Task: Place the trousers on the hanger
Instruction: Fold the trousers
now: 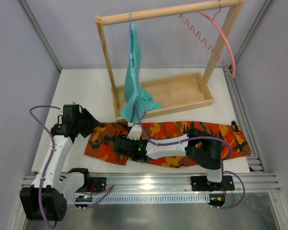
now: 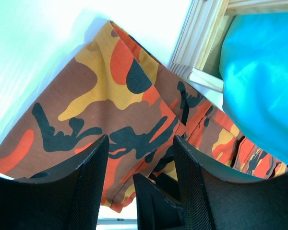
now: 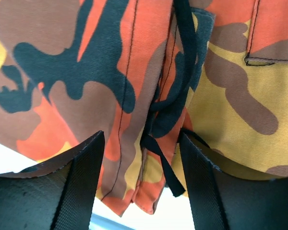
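Trousers [image 1: 108, 139]: camouflage cloth lying flat on the table [image 1: 81, 91], spread along the near edge from left of centre almost to the right edge.
Hanger [image 1: 227, 43]: pink, hooked over the right end of the wooden rack's [image 1: 173, 12] top rail, above the far right corner; well apart from the trousers.
Teal garment [image 1: 134, 62]: hangs from the same rail further left, its lower end bunched in the rack's base tray.
Left gripper [image 2: 140, 143]: over the left end of the trousers; jaws partly apart, nothing between them.
Right gripper [image 3: 142, 139]: over the trousers left of centre, above a black drawstring [image 3: 182, 57]; jaws wide apart, gripping nothing. Contact with the cloth: cannot tell.
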`<action>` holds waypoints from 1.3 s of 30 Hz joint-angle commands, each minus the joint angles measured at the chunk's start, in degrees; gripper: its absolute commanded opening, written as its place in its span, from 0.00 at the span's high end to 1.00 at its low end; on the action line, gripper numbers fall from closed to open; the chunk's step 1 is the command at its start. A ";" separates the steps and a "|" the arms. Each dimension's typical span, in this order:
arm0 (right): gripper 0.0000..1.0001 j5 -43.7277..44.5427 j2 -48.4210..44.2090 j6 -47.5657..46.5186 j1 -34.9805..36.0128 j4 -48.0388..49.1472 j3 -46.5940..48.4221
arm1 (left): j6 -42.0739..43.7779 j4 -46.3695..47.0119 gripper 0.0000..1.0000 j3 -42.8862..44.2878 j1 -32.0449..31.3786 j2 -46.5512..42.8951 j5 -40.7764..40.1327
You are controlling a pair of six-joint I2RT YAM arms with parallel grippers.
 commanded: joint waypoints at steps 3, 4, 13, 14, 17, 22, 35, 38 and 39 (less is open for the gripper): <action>0.36 3.84 3.02 2.92 0.28 -3.09 4.75 | -0.14 1.38 0.43 -0.21 1.12 -2.44 -0.90; 0.40 4.10 3.63 3.36 0.19 -3.96 5.11 | -0.41 1.38 0.43 -0.21 1.04 -2.70 -1.08; 0.96 9.02 2.06 2.83 0.01 -14.83 9.68 | 0.11 1.81 0.43 0.05 1.04 -2.97 -1.17; 0.96 9.90 1.01 3.36 0.10 -16.35 9.77 | 0.82 1.91 0.43 0.22 1.12 -3.05 -0.82; 0.96 10.08 -3.99 3.45 0.01 -19.69 8.11 | 2.49 2.08 0.41 0.93 1.12 -2.79 -0.11; 0.96 9.56 -15.66 5.91 0.01 -22.34 -1.37 | 4.33 2.09 0.36 2.25 1.12 -1.92 1.65; 0.96 2.62 -45.01 -0.47 -14.38 -29.02 -21.41 | 5.92 0.59 0.31 0.93 1.12 -2.61 2.70; 0.96 1.73 -52.14 -6.37 -23.78 -32.60 -24.15 | 5.13 1.55 0.30 -0.56 1.04 -2.88 3.93; 0.96 1.82 -53.74 -8.13 -26.94 -34.36 -24.24 | 5.04 1.64 0.30 -0.83 1.04 -2.71 4.11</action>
